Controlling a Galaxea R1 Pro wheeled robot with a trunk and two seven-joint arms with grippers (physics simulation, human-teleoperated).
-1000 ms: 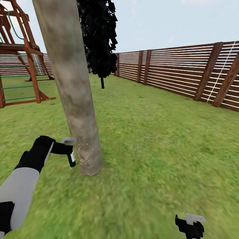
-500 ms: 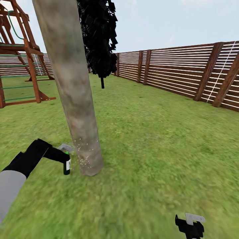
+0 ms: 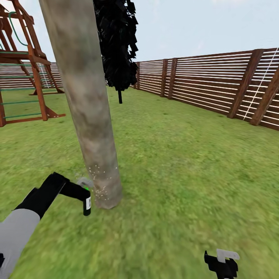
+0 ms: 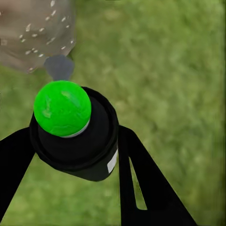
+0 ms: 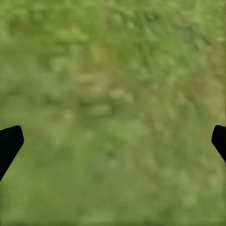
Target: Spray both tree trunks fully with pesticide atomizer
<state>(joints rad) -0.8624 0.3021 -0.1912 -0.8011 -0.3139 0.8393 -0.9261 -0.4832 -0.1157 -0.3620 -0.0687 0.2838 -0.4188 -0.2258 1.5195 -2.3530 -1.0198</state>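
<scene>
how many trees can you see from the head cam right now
2. The thick grey-tan tree trunk stands close in front, left of centre, with spray specks near its base. A dark narrow tree stands farther back, just right of it. Others may lie outside the picture.

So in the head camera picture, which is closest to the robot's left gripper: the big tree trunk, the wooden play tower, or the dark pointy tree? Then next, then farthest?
From the left gripper, which holds the atomizer:
1. Tree trunk, right beside it, speckled with spray.
2. Wooden play tower, back on the left side of the lawn.
3. Dark tree, behind the trunk, near the fence.
</scene>
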